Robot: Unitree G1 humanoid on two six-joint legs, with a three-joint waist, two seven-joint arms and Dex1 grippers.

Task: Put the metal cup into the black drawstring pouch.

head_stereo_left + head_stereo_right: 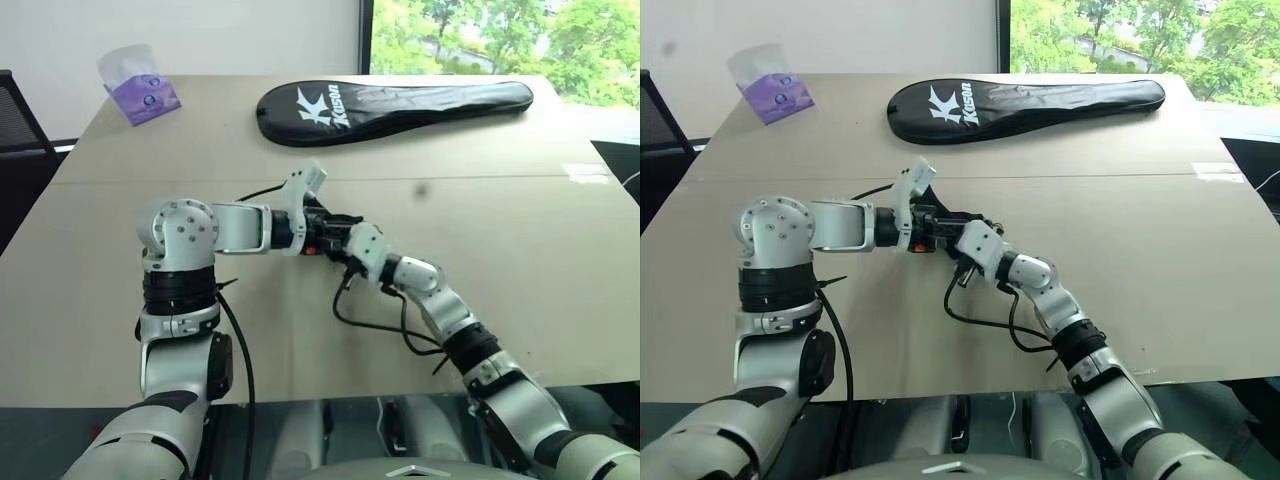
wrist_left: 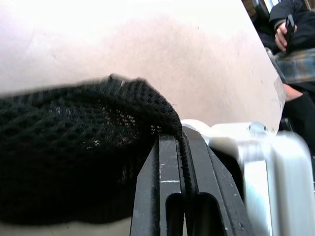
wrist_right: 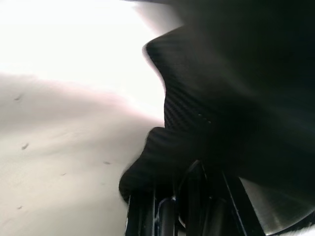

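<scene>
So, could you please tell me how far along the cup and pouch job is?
Done: the left gripper has shut on the black drawstring pouch by its mesh edge. In hand: the right gripper is shut at the pouch, with the metal cup showing beside it. Left: whether the cup is fully inside cannot be told.

Pouch mostly buried between the wrists

The black drawstring pouch (image 2: 74, 152) runs off frame; the metal cup (image 3: 275, 209) is just a blurry sliver, rest hidden.
</scene>
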